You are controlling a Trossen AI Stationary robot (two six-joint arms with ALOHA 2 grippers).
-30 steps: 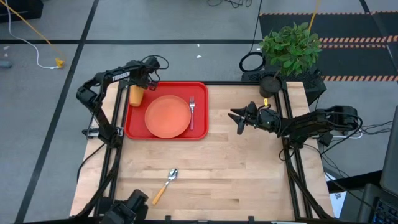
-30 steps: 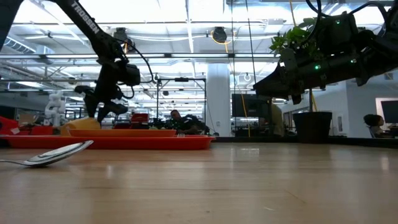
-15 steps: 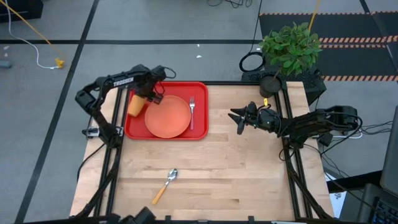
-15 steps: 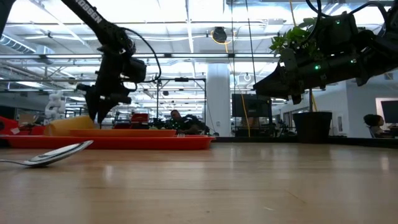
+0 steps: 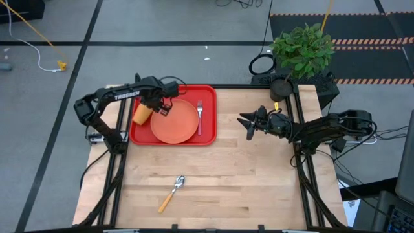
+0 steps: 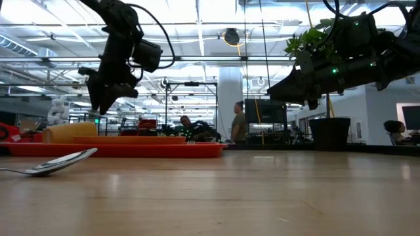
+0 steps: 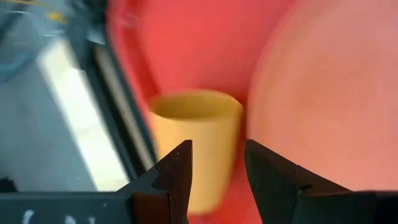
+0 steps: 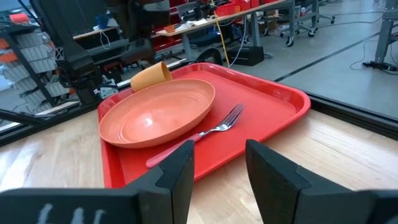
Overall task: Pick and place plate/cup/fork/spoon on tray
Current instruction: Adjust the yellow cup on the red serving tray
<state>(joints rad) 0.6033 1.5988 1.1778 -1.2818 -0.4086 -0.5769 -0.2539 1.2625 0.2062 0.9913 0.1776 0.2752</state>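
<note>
**Spoon is the last piece off the tray**

Far-left part of the tabletop: the tray (image 5: 173, 139) sits toward the far-left corner. In it, the cup (image 5: 141, 112) lies on its side by the tray's left rim, touching or nearly touching the plate (image 5: 174, 121), which fills the middle. The fork (image 5: 200, 111) rests just right of the plate, its handle toward the near rim and its tines toward the far rim.

The left end effector (image 5: 163, 108) hangs above the tray between the cup and the plate's far-left edge. Its fingers (image 7: 176, 173) stand apart with nothing between them – the left wrist view shows the cup beyond the tips, not gripped.

The spoon (image 5: 172, 191) is the only piece not on the tray. It lies on bare wood near the tabletop's near edge, left of centre and well apart from the tray. Its long axis runs diagonally: bowl toward the far right, orange handle toward the near-left corner.

The right end effector (image 5: 245, 123) waits above the right half of the tabletop, pointed toward the tray, its fingers apart and empty.

My judgement is that the spoon comes next. It lies on the near side of both end effectors, and the left one looks somewhat the closer – a grasp would have to close across that diagonal handle.
</note>
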